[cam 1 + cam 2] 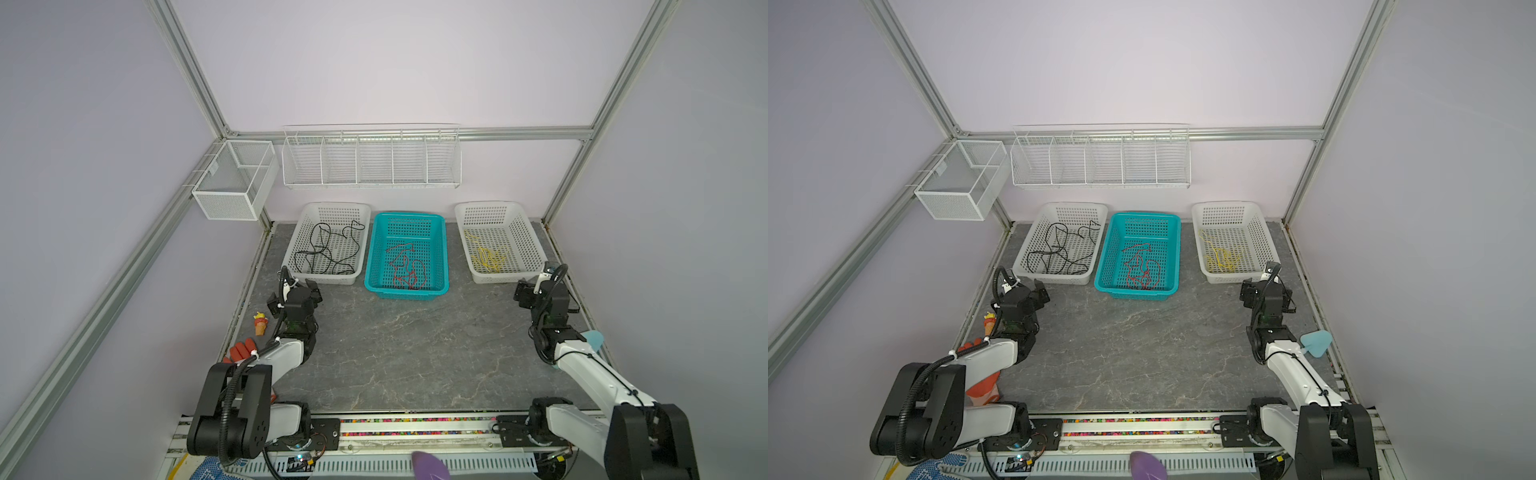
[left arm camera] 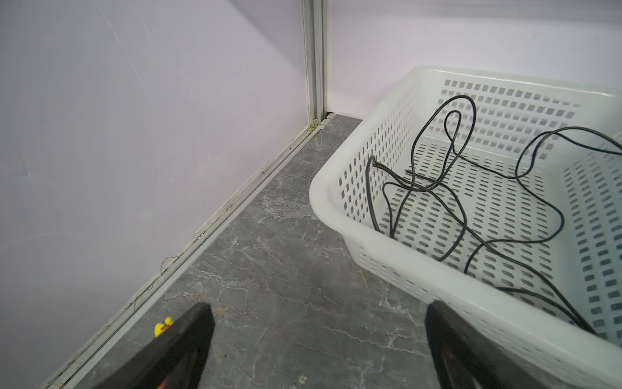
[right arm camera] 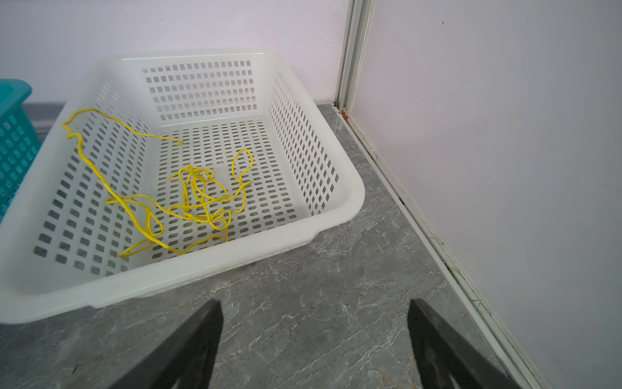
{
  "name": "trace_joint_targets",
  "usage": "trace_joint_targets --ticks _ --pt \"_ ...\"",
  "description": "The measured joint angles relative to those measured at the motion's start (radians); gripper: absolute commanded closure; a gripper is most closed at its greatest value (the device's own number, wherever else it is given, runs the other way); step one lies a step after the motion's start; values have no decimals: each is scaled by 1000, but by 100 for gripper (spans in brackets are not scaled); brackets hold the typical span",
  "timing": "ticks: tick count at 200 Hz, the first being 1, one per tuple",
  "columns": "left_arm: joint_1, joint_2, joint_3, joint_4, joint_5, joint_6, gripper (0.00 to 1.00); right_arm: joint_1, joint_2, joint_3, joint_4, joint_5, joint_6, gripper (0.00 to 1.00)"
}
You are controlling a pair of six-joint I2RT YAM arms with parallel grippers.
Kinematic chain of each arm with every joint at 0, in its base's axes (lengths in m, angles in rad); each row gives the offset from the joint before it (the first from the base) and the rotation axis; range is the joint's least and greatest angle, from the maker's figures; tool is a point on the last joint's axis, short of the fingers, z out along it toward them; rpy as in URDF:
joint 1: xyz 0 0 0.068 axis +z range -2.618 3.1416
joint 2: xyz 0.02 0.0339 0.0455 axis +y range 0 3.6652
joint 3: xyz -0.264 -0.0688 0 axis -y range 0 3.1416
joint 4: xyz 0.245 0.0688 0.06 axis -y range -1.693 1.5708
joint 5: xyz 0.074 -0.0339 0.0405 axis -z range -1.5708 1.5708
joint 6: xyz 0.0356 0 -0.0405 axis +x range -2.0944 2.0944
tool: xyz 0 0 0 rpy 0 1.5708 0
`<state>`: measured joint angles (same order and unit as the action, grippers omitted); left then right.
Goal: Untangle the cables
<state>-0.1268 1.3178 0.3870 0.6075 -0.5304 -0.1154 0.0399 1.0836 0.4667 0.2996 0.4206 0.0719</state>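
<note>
Three slotted plastic baskets line the back of a grey, marble-veined table (image 1: 407,345) in both top views. A thin black cable (image 1: 323,248) sprawls in wide loops inside the left-hand white basket (image 1: 328,279), a red cable (image 1: 405,270) lies crumpled in the teal basket (image 1: 405,293), and a yellow cable (image 1: 488,257) bunches in the right-hand white basket (image 1: 505,277), each colour apart from the others. In the left wrist view, the left end effector (image 2: 318,304) hangs with jaws spread wide and nothing between them, above bare table just outside its basket's rounded corner. The glossy, springy black cable crosses itself several times, so a tug on one strand would likely cinch those crossings or drag the light basket. In the right wrist view, the right end effector (image 3: 314,303) is likewise wide open and empty, short of the basket's front wall. The kinked yellow cable has a dense tangle at mid-floor and one stretch arching up the perforated side wall, where it could catch in a slot, and so thin a wire may slip the grip.
</note>
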Motion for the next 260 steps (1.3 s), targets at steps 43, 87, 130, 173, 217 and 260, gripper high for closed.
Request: trace_joint_targets --ticks 43,87,130,173,217,260 --pt "11 105 0 106 53 24 1 0 -3 -2 12 -2 2 11" --pt "24 195 2 157 87 31 1 0 -6 -6 40 -12 2 11" --pt "35 210 2 226 87 35 1 -1 13 -26 88 -39 1 11" --pt "35 227 0 266 91 46 1 -1 79 -31 156 -74 -13 11" --pt "35 227 0 288 91 46 1 -7 174 -37 248 -104 -35 11" --pt "35 227 0 301 91 46 1 -25 252 -37 295 -135 -36 11"
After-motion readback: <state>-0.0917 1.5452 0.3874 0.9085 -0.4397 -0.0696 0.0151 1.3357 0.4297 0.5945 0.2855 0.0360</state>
